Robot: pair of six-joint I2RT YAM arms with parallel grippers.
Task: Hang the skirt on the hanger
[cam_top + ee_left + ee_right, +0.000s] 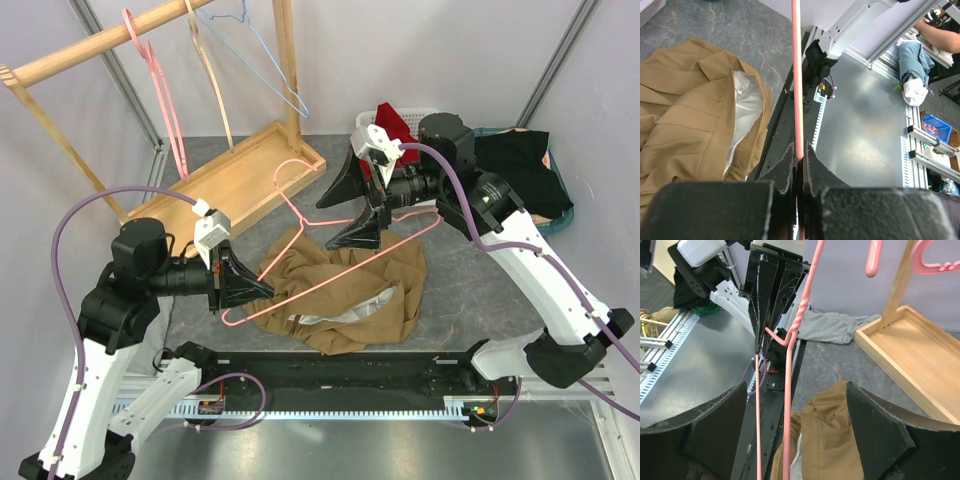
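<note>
Loosely crumpled, the tan skirt (395,285) shows its white lining (335,316).

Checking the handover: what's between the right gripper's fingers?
Right wrist view: the twisted neck and wire of the pink hanger pass between the open fingers of the right gripper, above the skirt.

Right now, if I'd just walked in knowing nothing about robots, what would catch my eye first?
A pink wire hanger is held over the middle of the table, pinched at one end by the left gripper, while the right gripper has its open fingers either side of it near the neck. Beneath it lies a crumpled tan skirt, not yet on the hanger.
</note>
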